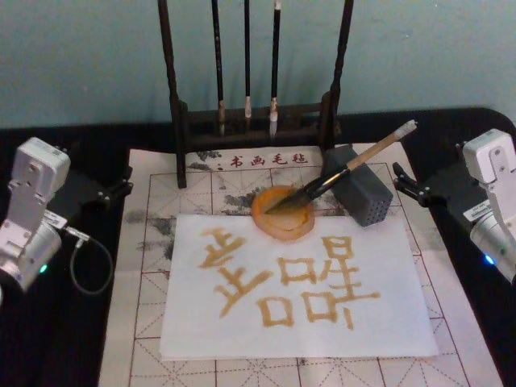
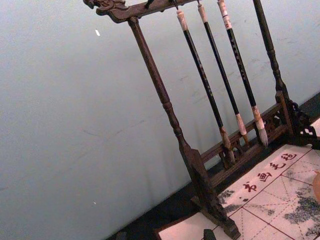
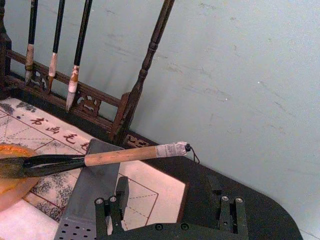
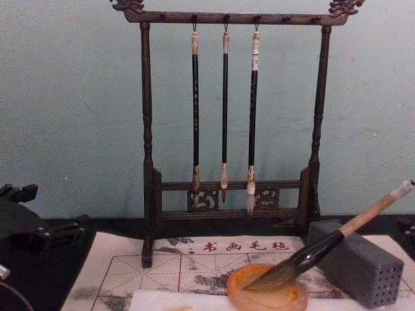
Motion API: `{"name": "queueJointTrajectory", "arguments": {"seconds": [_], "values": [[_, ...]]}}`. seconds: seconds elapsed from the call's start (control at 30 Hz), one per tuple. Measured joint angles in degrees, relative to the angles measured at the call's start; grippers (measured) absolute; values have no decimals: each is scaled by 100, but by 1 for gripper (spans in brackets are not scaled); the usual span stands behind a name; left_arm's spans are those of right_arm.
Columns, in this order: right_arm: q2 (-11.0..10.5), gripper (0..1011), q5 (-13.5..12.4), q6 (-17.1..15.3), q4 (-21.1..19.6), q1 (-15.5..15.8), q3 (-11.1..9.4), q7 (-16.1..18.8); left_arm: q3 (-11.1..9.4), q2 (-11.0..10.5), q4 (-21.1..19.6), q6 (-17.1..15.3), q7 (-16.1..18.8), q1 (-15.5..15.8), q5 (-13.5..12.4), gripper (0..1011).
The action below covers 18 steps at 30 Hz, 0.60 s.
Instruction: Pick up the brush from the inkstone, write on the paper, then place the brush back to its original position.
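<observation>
brush (image 1: 347,169) hairs in inkstone (image 1: 264,224), hard to make out | handle on grey block (image 1: 364,195) | paper (image 1: 242,330) has writing | left gripper (image 1: 127,181), right gripper (image 1: 397,179): jaws wide apart, empty

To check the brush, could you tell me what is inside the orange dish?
The brush rests tip-down in the dish, handle across the grey block; the dish floor beneath is hidden.

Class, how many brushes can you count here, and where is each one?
4. Three thin brushes hang side by side on the rack; the large brush rests with its tuft in the inkstone, handle across the grey block.
</observation>
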<state>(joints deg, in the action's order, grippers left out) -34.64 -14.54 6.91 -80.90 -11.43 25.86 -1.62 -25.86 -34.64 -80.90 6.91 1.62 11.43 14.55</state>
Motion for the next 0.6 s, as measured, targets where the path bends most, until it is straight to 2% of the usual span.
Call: {"name": "queueJointTrajectory", "arguments": {"seconds": [0.6], "values": [[0,1000,0,0,0,0,0,0,0,0,0,0,0,0,0,1001]]}}
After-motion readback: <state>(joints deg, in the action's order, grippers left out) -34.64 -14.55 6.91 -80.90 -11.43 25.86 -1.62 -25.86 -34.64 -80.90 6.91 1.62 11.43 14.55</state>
